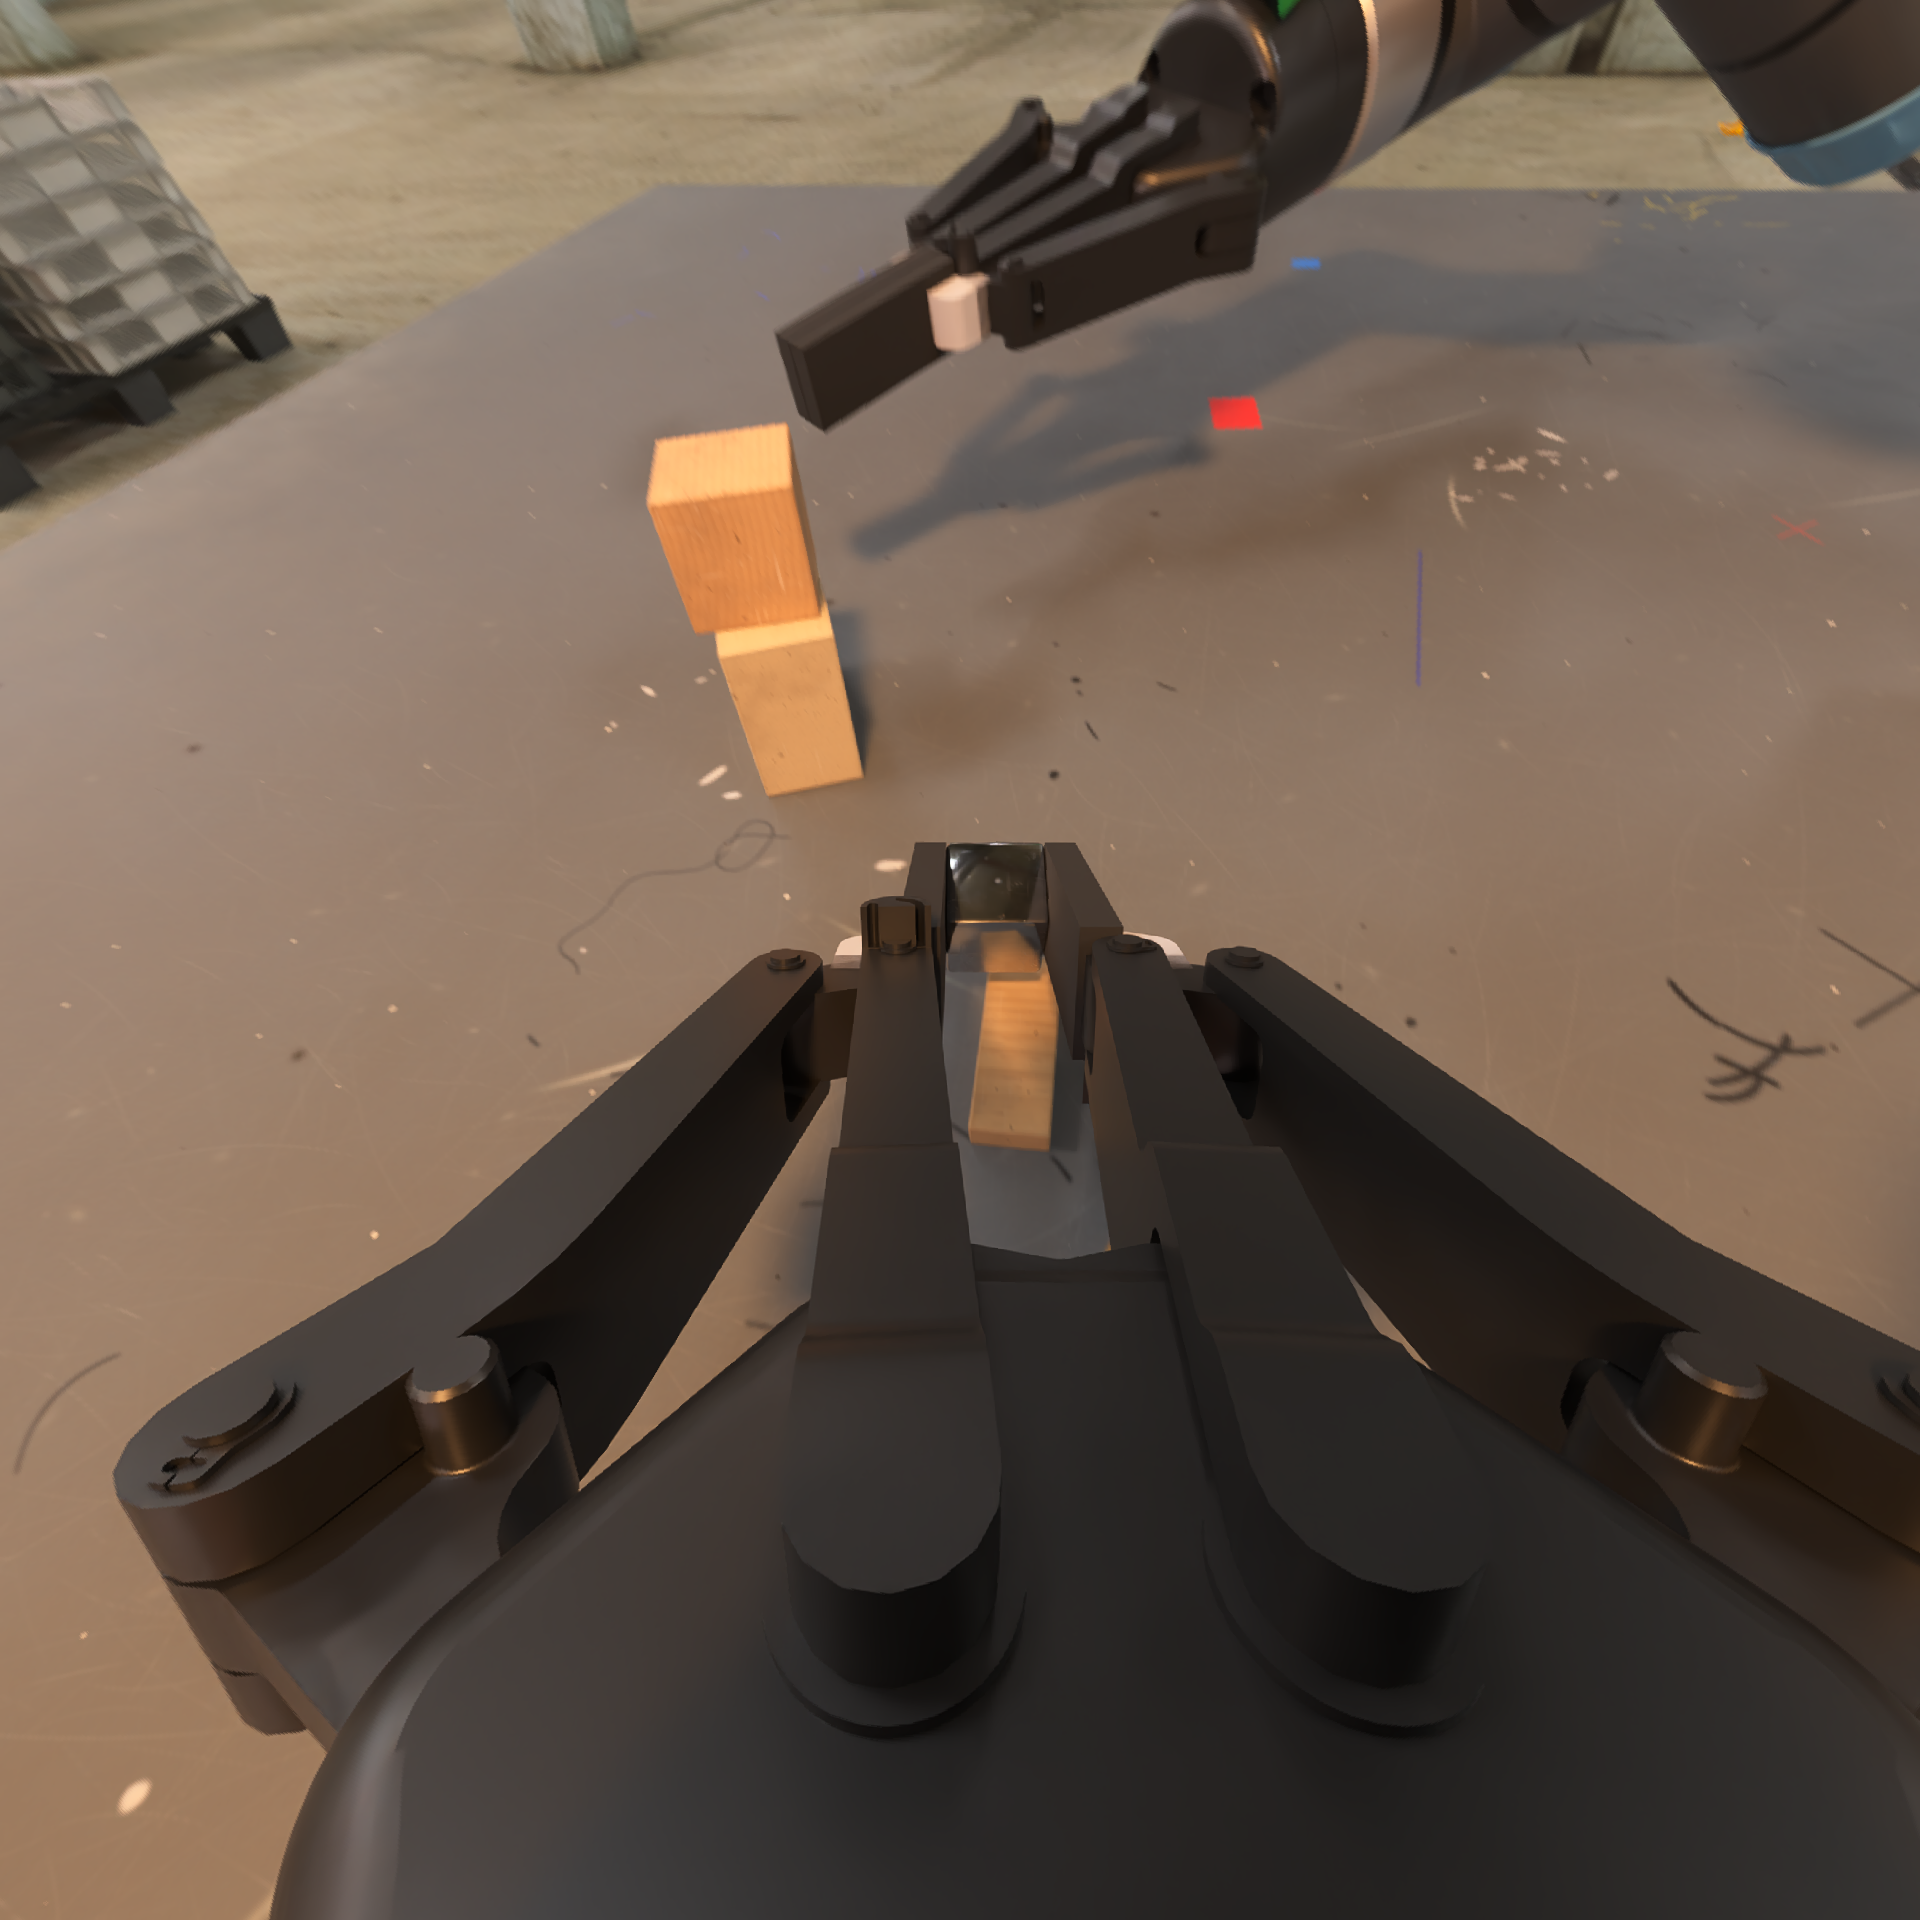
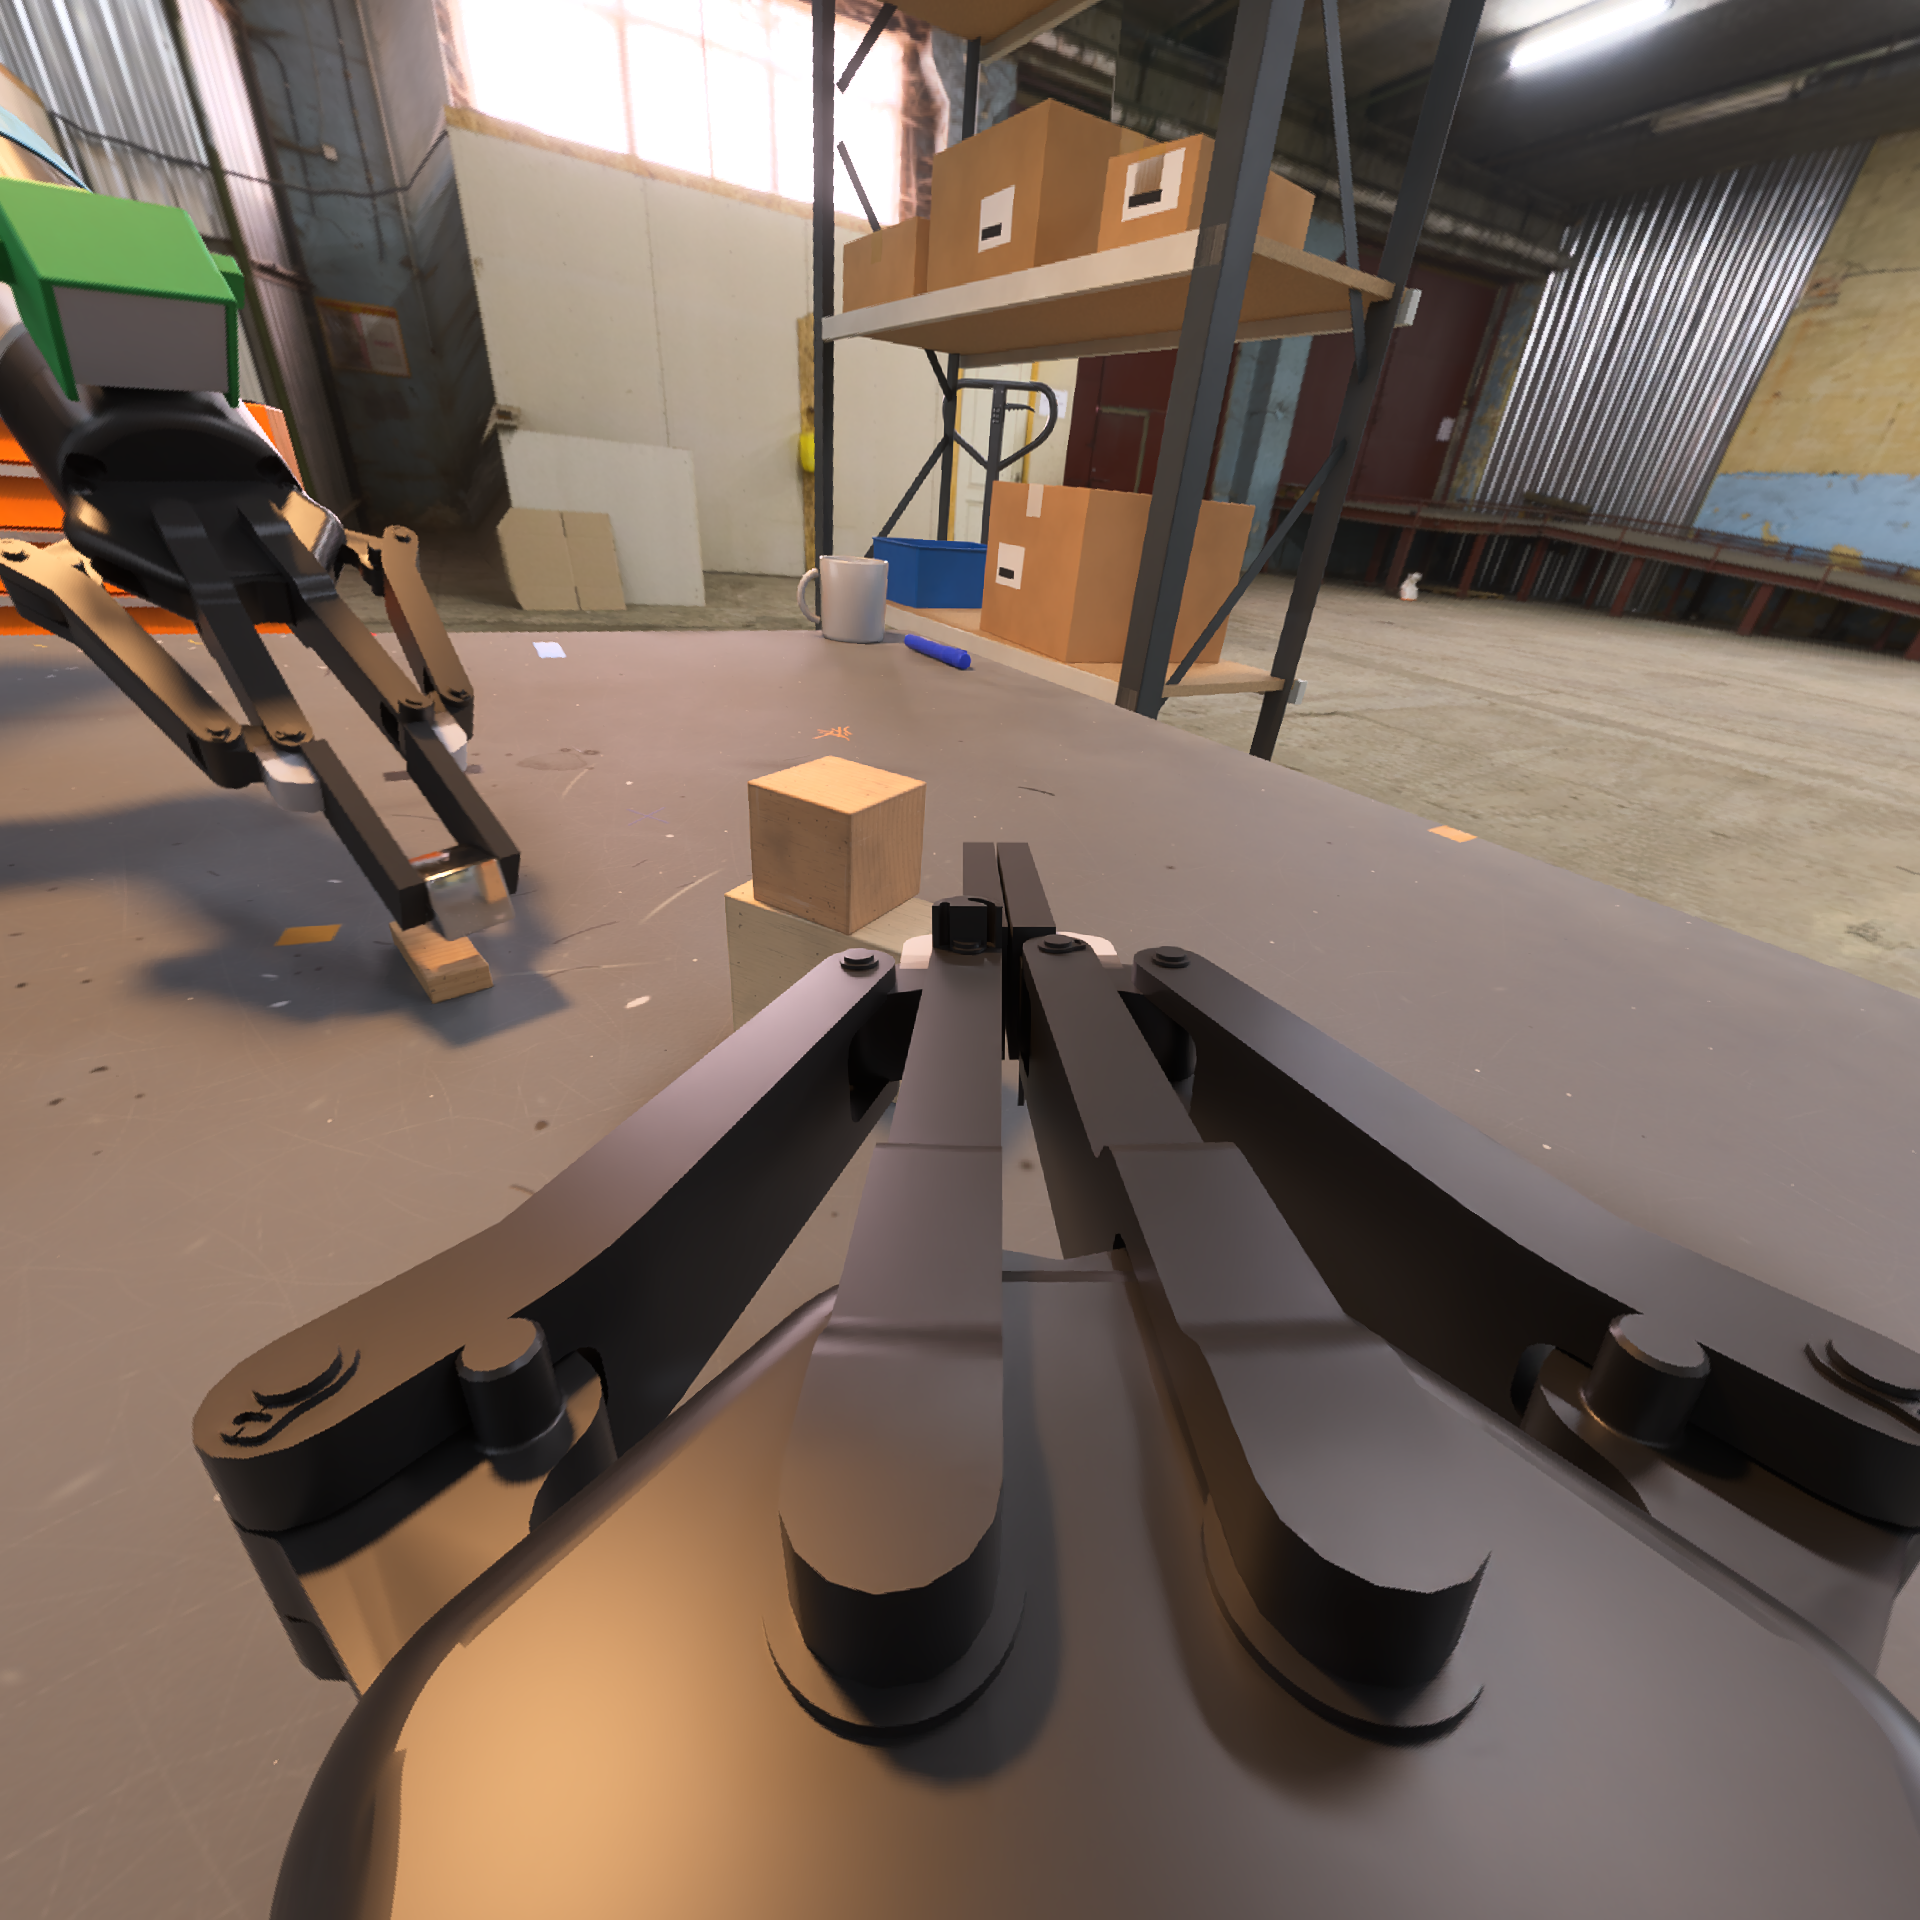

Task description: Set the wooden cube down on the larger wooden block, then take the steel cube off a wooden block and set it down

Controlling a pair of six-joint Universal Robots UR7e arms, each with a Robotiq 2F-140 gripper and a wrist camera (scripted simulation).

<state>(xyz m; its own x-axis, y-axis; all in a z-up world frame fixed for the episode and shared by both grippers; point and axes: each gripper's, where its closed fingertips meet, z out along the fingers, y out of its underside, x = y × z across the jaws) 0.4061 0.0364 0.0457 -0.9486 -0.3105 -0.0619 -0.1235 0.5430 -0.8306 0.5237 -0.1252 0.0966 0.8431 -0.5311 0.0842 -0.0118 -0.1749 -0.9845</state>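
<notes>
My left gripper point(image 1: 995, 873) is shut on the shiny steel cube point(image 1: 992, 883). It holds the cube over the far end of a thin flat wooden block point(image 1: 1013, 1060); I cannot tell whether cube and block touch. The right wrist view shows this at its left: left gripper point(image 2: 462, 883), steel cube point(image 2: 468, 894), thin block point(image 2: 447, 961). The wooden cube point(image 1: 727, 525) rests on the larger pale wooden block point(image 1: 795, 707), overhanging it slightly. My right gripper point(image 2: 1003, 873) is shut and empty, hovering just right of the wooden cube point(image 2: 836, 836) and the larger block point(image 2: 769, 935). It also shows in the left wrist view point(image 1: 831, 364).
The grey table point(image 1: 1351, 727) is scuffed, with small coloured marks. A white mug point(image 2: 854, 611) and a blue marker point(image 2: 937, 651) lie at its far edge. A shelf rack with cardboard boxes point(image 2: 1081, 566) stands behind. A wrapped pallet point(image 1: 94, 270) sits on the floor.
</notes>
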